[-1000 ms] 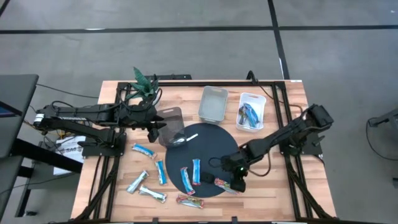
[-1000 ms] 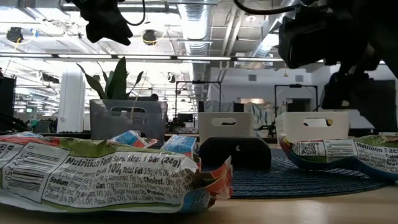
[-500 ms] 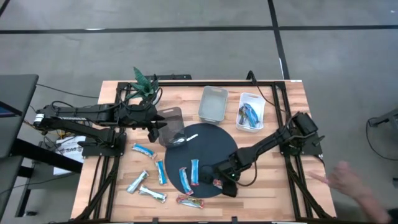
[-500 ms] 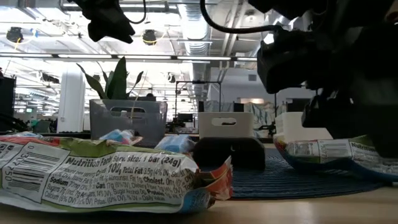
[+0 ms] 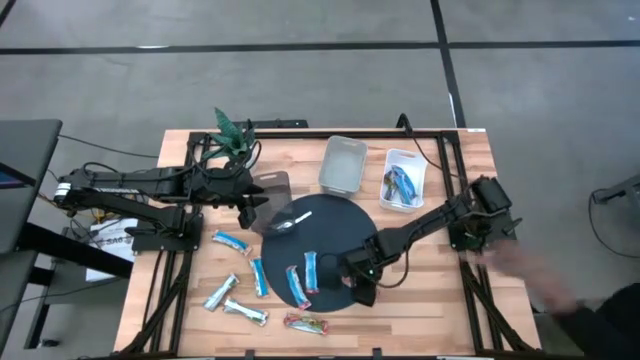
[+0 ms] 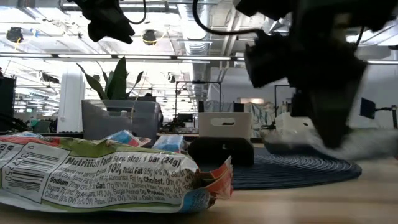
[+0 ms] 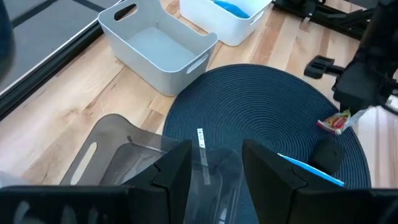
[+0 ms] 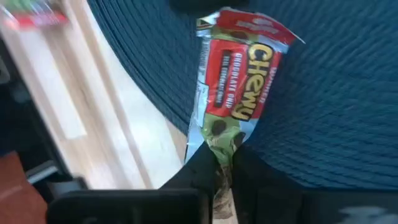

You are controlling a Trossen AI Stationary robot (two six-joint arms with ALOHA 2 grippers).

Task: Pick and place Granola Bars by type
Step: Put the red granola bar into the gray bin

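Note:
My right gripper [image 5: 352,285] is low over the near rim of the round dark-blue mat [image 5: 330,225], shut on a red-and-green granola bar [image 8: 239,81]; the left wrist view shows that bar [image 7: 336,122] too. Two blue bars [image 5: 303,280] lie flat on the mat. Several more bars [image 5: 238,285] lie on the wood left of the mat, and a red-and-green one [image 5: 306,323] lies near the front edge. My left gripper [image 7: 214,168] hangs open over the tinted grey bin [image 5: 275,195], touching nothing. My right gripper pinches the crimped end of the bar's wrapper [image 8: 219,144] between its two fingers. They slant down from the table's right, and the bar reaches away in line with them. The bar's far end [image 8: 249,25] is over the mat; whether it rests there I cannot tell.
A grey bin [image 5: 342,165] and a white bin [image 5: 403,180] holding blue bars stand at the back. A small black block [image 7: 326,154] and a white stick [image 5: 297,222] lie on the mat. A plant [image 5: 232,130] stands back left. A person's blurred hand [image 5: 545,275] shows beyond the table's right edge.
My right gripper has gone toward the table's left along the mat's near rim. The red-and-green bar has come with it along the mat's edge. A person's hand has come into view at the right.

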